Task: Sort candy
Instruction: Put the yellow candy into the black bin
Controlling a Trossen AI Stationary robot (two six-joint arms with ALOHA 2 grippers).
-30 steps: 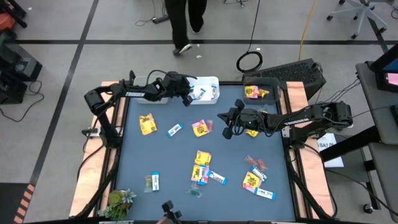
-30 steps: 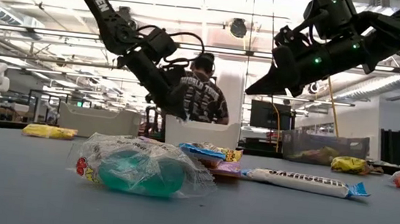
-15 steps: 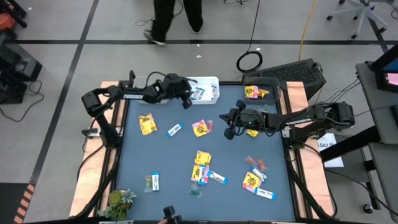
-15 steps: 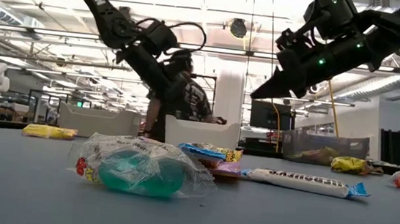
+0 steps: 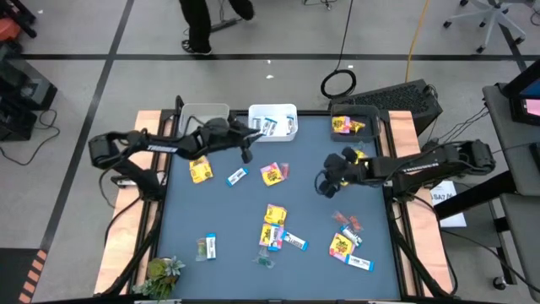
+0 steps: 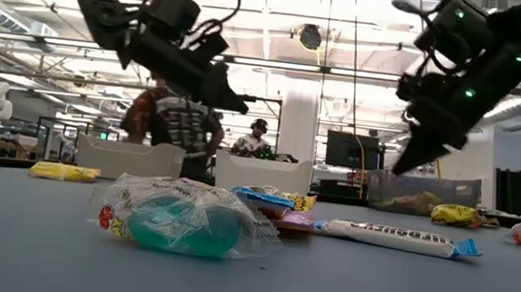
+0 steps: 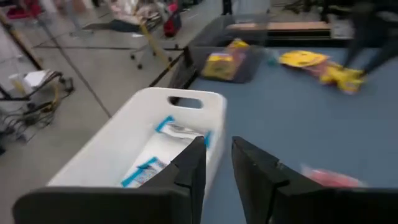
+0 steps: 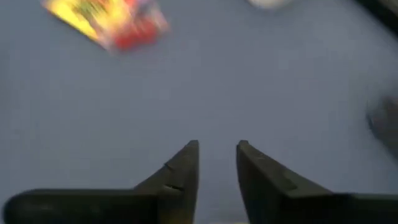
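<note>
On the dark blue-grey table top (image 5: 228,219), many small wrapped sweets lie scattered. A crinkly yellow packet with red print (image 5: 199,170) and a small blue-and-white bar wrapper (image 5: 237,176) lie toward the left, with a yellow-and-pink packet (image 5: 272,173) near the middle. Nearer the front edge there is a cluster: a yellow packet (image 5: 274,214), a blue-and-white bar (image 5: 294,241), small red pieces (image 5: 348,222) and another yellow packet (image 5: 340,246). In the low view a clear crumpled wrapper with a greenish sweet inside (image 6: 182,217) lies closest, beside a long white bar with blue ends (image 6: 397,238).

At the table's far edge stand three bins. A white plastic bin (image 5: 272,121) holds blue-and-white wrappers, a clear one (image 5: 205,115) stands to its left, and a dark-rimmed clear one (image 5: 358,124) holds yellow packets. A green leafy plant-like thing (image 5: 162,272) sits at the front left corner. A person (image 5: 196,21) walks on the floor beyond the table.

The left gripper (image 5: 245,142) hovers above the table just in front of the white bin, its dark fingers (image 7: 189,172) a narrow gap apart and holding nothing. The right gripper (image 5: 326,183) hangs over bare table right of centre, near a yellow packet (image 5: 354,157), its fingers (image 8: 180,168) likewise slightly parted and empty.
</note>
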